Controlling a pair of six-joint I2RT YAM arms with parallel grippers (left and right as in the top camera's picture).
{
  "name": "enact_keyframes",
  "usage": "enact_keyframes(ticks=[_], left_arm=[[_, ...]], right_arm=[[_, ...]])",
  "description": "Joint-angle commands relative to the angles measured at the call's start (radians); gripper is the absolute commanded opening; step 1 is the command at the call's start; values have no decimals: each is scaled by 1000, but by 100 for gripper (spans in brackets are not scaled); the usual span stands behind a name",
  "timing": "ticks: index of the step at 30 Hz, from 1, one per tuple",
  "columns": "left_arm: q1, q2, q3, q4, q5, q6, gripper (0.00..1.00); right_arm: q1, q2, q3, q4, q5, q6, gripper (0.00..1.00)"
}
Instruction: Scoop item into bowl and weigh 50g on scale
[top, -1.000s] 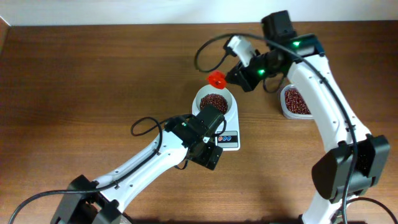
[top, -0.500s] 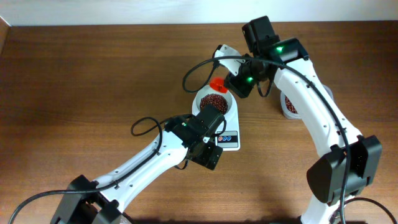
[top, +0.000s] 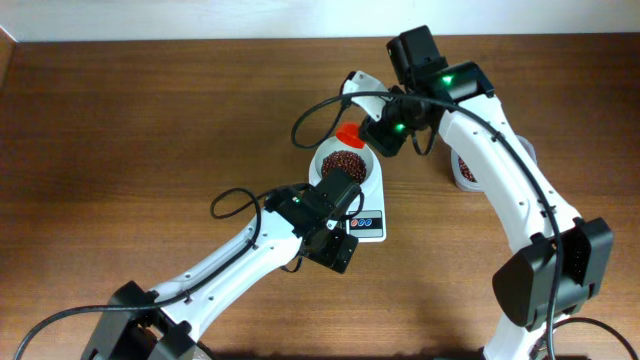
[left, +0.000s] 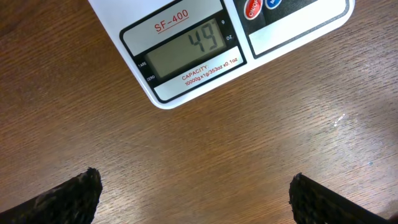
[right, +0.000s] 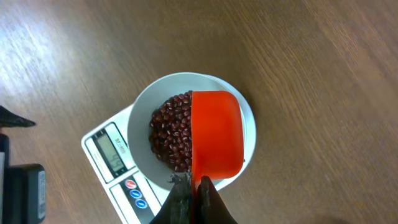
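Observation:
The white bowl (right: 138, 121) sits on the scale (right: 109, 163) and holds a heap of dark red-brown beans (right: 169, 132). A red scoop (right: 216, 134) hangs tilted over the bowl's right half, with my right gripper (right: 198, 186) shut on its handle. From overhead the scoop (top: 349, 133) is at the bowl's (top: 322, 160) far rim. My left gripper (left: 196, 193) is open over bare wood just in front of the scale (left: 186, 43), whose display reads 49. Nothing lies between its fingertips (left: 74, 199).
A clear plastic tub (top: 465, 172) with more beans stands right of the scale, largely hidden under the right arm. The left arm (top: 250, 255) stretches from the front left up to the scale's (top: 370, 222) front edge.
The right arm moved slightly, keeping the red scoop at the bowl's far rim. The left arm stayed still.

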Motion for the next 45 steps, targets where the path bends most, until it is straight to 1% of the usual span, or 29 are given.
enact_keyframes(ticks=[1, 5, 6, 7, 8, 10, 16, 17, 20, 21, 24, 25, 31, 34, 41, 42, 43, 45], left_arm=[[-3, -10, -6, 1, -9, 2, 99], [-3, -10, -6, 1, -9, 2, 99], [-3, -10, -6, 1, -9, 2, 99], [-3, -10, -6, 1, -9, 2, 99], [-3, -10, -6, 1, -9, 2, 99], [-3, -10, -6, 1, -9, 2, 99], [-3, -10, -6, 1, -9, 2, 99], [-3, -10, -6, 1, -9, 2, 99], [-3, -10, -6, 1, -9, 2, 99], [-3, -10, -6, 1, -9, 2, 99], [-3, -10, -6, 1, -9, 2, 99], [-3, -10, -6, 1, -9, 2, 99], [-3, -10, -6, 1, -9, 2, 99], [-3, -10, -6, 1, -9, 2, 99], [-3, -10, -6, 1, -9, 2, 99], [-3, -10, -6, 1, -9, 2, 99], [-3, -10, -6, 1, -9, 2, 99], [-3, -10, -6, 1, -9, 2, 99]], right_arm=[[-39, -23, 22, 3, -107, 34, 4], [-107, -23, 22, 8, -161, 130, 4], [-143, -23, 22, 11, -182, 201, 4], [-155, -23, 22, 12, -183, 232, 4], [-192, -23, 22, 11, -182, 312, 4], [-259, -23, 22, 0, -182, 382, 4], [-457, -23, 21, -48, -173, 459, 4], [-524, -23, 21, -67, -140, 483, 4], [-596, -19, 21, -129, -85, 518, 4], [-608, -18, 21, -150, -71, 519, 4], [-631, -15, 3, -203, 121, 520, 4], [-630, -15, 2, -204, 146, 529, 4], [-629, -13, -34, -185, 149, 545, 4], [-629, -13, -85, -118, 149, 545, 4], [-629, -11, -163, -44, 149, 545, 5], [-629, -11, -174, -28, 149, 545, 13], [-629, -11, -180, -19, 148, 545, 24], [-629, -11, -184, -11, 149, 545, 27]])
